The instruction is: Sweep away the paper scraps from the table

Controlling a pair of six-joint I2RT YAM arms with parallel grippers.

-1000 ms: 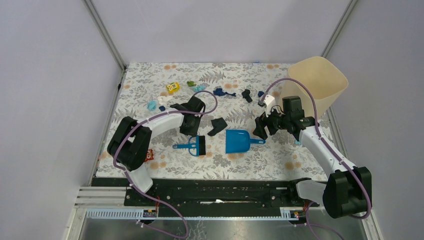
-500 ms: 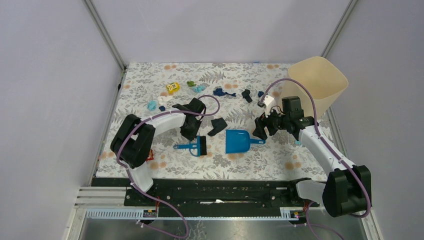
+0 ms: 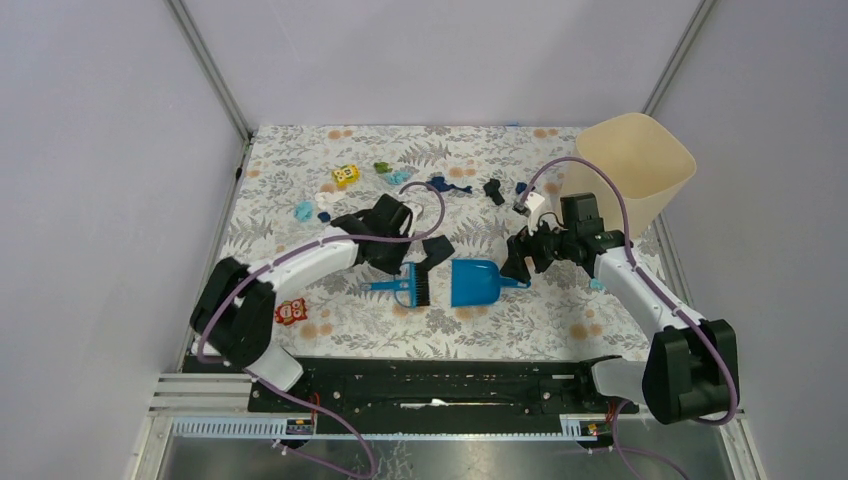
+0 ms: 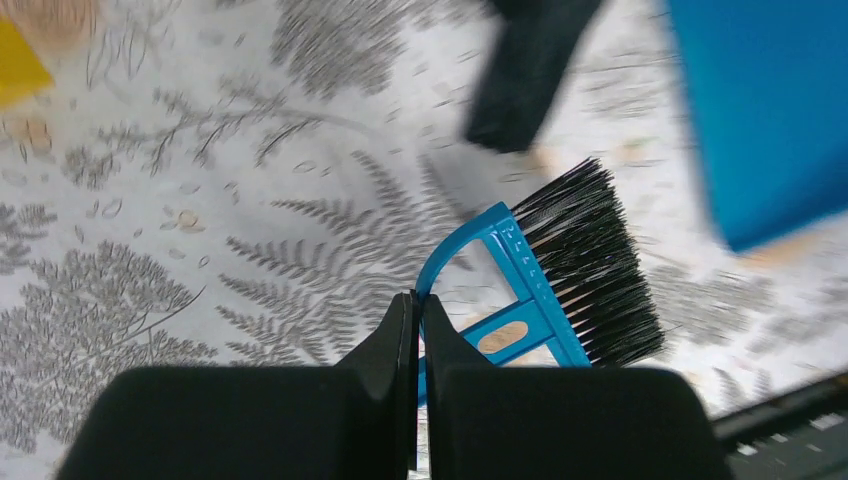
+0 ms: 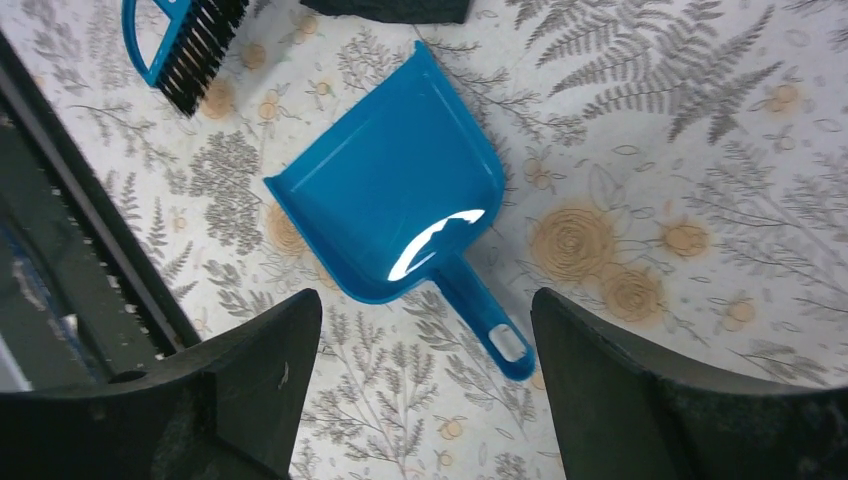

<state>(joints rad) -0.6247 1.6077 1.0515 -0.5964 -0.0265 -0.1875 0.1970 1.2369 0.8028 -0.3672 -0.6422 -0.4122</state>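
Note:
My left gripper (image 3: 394,274) is shut on the looped handle of the blue brush (image 3: 408,287), whose black bristles (image 4: 585,265) point toward the blue dustpan (image 3: 472,282); the shut fingers (image 4: 415,330) pinch the thin blue loop. A black paper scrap (image 3: 435,250) lies just beyond the brush, also in the left wrist view (image 4: 530,70). My right gripper (image 3: 519,265) is open, and hovers over the dustpan's handle (image 5: 485,322) without touching it. More paper scraps lie further back: navy (image 3: 447,185), black (image 3: 494,190), light blue (image 3: 305,211), green (image 3: 382,167).
A beige bin (image 3: 637,170) stands at the back right. A yellow cube (image 3: 346,176) sits among the far scraps. A red robot toy (image 3: 291,312) lies near the front left by my left arm. The black rail runs along the table's near edge (image 5: 60,250).
The brush has slid right, closer to the dustpan, with my left gripper on it. The left arm's elbow swung down and left, uncovering the red toy. The right gripper barely moved.

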